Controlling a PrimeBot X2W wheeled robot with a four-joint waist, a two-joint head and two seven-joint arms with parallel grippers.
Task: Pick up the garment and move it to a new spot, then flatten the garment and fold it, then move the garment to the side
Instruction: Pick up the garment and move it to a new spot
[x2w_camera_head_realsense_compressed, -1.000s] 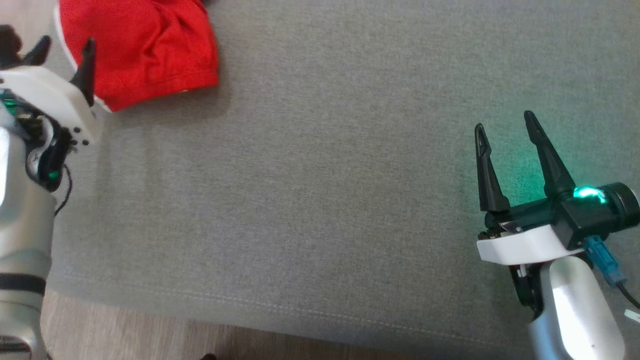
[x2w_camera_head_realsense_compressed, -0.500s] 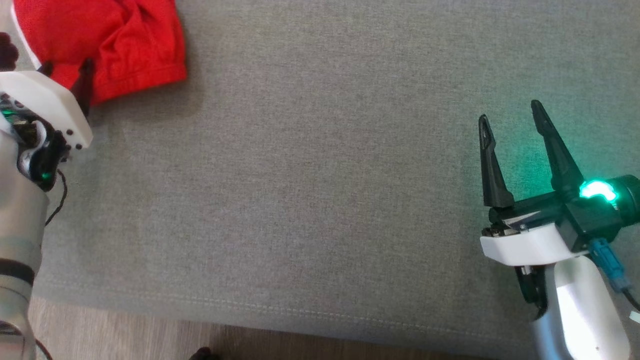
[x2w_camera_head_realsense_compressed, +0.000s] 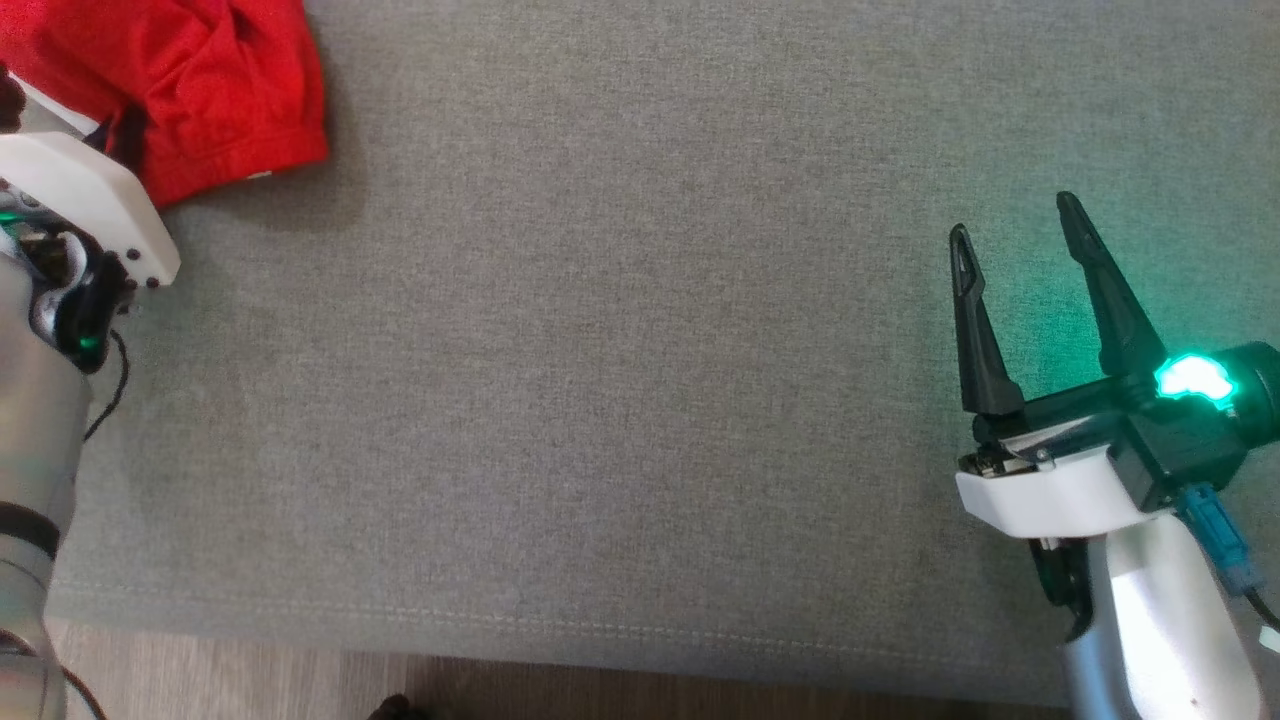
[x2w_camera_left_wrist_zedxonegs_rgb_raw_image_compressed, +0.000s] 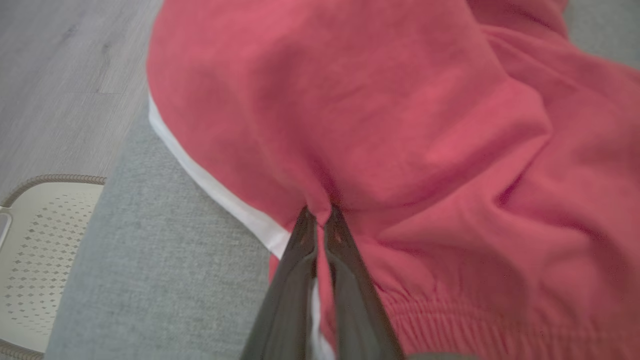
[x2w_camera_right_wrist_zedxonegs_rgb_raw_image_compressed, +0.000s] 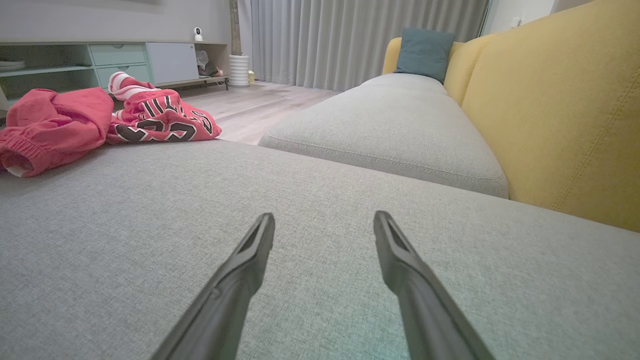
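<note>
A grey sofa seat (x2w_camera_head_realsense_compressed: 640, 350) carries a plain red cloth (x2w_camera_head_realsense_compressed: 200, 90) at ten o'clock in the head view. The lettered garment (x2w_camera_right_wrist_zedxonegs_rgb_raw_image_compressed: 160, 122) lies just beside it. The left gripper (x2w_camera_left_wrist_zedxonegs_rgb_raw_image_compressed: 320, 212) has its fingers pinched shut on the plain red cloth, while the right gripper (x2w_camera_head_realsense_compressed: 1014, 215) hovers at four o'clock with its fingers wide and empty. A lift from here would likely carry off the plain red cloth.

The left gripper (x2w_camera_left_wrist_zedxonegs_rgb_raw_image_compressed: 320, 212) has its two dark fingers pinched together on a fold of plain red cloth (x2w_camera_left_wrist_zedxonegs_rgb_raw_image_compressed: 400, 125), by the left edge of the seat cushion (x2w_camera_head_realsense_compressed: 600, 380). The right gripper (x2w_camera_head_realsense_compressed: 1014, 215) is low over the cushion's right side, fingers spread wide with nothing between them, its pale forearm (x2w_camera_head_realsense_compressed: 1150, 620) crossing the front edge.
</note>
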